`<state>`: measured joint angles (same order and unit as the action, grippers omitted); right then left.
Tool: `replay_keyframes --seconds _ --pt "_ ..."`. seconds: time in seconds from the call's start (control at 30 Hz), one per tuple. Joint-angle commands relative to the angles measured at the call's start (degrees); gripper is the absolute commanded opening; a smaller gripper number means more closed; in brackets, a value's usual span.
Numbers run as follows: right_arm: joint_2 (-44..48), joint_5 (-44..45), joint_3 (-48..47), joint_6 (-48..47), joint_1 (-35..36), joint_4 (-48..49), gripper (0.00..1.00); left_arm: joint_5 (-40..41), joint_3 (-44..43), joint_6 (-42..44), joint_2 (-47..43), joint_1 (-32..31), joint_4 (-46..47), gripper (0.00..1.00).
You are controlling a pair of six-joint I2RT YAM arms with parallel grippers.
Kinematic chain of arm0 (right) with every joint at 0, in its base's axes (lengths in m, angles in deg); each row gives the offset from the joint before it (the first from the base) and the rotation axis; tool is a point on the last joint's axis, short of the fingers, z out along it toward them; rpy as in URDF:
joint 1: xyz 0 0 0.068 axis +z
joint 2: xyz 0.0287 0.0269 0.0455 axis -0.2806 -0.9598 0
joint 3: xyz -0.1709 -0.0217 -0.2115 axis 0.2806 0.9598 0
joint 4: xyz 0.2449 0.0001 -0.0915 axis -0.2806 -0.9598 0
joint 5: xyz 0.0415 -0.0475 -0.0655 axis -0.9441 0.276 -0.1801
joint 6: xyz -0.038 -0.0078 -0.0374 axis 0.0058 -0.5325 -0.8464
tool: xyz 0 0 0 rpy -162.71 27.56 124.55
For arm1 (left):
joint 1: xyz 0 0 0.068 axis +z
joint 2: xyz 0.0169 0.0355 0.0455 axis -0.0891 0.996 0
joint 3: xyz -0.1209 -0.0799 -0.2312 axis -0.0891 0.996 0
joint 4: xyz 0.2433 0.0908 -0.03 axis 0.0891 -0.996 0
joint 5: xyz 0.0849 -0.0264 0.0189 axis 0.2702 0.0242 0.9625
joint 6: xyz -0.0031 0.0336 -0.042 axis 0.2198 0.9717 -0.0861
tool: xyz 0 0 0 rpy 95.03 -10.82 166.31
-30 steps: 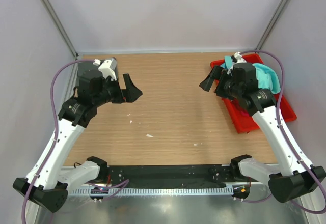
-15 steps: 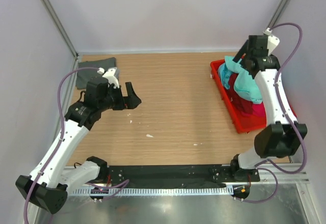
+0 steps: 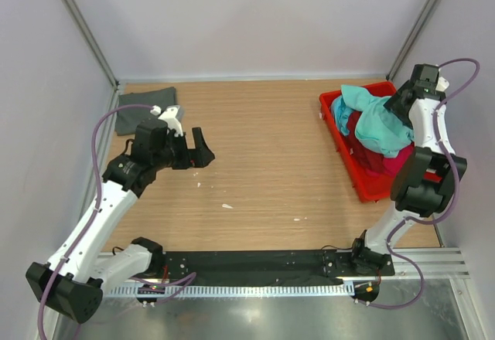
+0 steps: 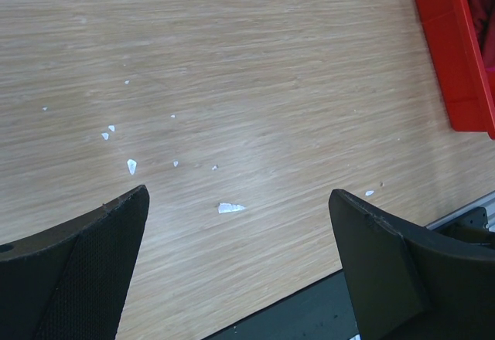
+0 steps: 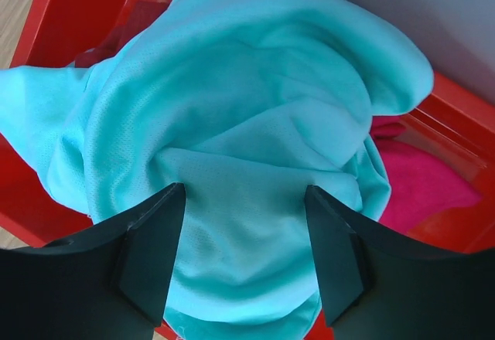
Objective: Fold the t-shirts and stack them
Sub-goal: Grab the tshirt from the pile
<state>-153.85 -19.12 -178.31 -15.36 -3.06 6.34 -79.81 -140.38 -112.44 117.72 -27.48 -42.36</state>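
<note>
A dark grey t-shirt (image 3: 145, 108) lies flat in the far left corner of the wooden table (image 3: 263, 170), well apart from everything else. Just to the right of it and nearer, the left gripper (image 3: 203, 147) hangs above bare wood with its jaws spread wide and nothing between them. The left wrist view shows its two black fingers (image 4: 93, 255) apart over the boards, with a few small white scraps (image 4: 230, 208) scattered on the table below.

Across the table on the far right sits a red plastic tray (image 3: 363, 178), its long side running from far to near. A turquoise t-shirt (image 3: 371, 116) is heaped loosely on top of the pile inside, bunched and creased, part of it draped over the tray's far left rim. Under it shows a maroon t-shirt (image 3: 357, 130), and a pink t-shirt (image 5: 418, 185) lies in the tray towards its near end.

The right gripper (image 5: 244, 193) is directly above the turquoise t-shirt at the far right corner, jaws apart on either side of a fold of the cloth. Whether the fingers touch the cloth cannot be told.
</note>
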Motion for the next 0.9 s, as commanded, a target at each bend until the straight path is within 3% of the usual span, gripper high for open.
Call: replay_keyframes --seconds 0.0,0.2,0.23,0.43,0.7,0.87 --pt "-1.09 -2.54 -0.75 -2.01 -0.33 4.06 0.69 0.67 0.4 0.79 0.18 0.05 2.27 1.0" --pt "-2.23 -4.39 0.56 -1.66 -0.68 6.61 0.46 0.85 0.32 0.79 0.35 0.05 2.36 1.0" --pt "-2.06 -4.48 0.83 -1.57 -0.68 7.23 0.35 0.93 0.23 0.79 0.35 0.05 2.36 1.0" --pt "1.45 -3.6 -3.11 -2.27 -0.68 5.22 0.01 0.67 -0.04 0.62 0.18 0.05 2.01 0.99" --pt "5.5 -4.04 -21.11 -3.77 0.46 -7.24 0.03 -1.0 -0.56 -1.66 -0.52 0.05 2.45 1.0" --pt "7.34 -6.31 -27.02 -3.15 0.9 -10.25 0.04 -1.26 -1.61 -2.28 -1.66 0.05 2.45 1.0"
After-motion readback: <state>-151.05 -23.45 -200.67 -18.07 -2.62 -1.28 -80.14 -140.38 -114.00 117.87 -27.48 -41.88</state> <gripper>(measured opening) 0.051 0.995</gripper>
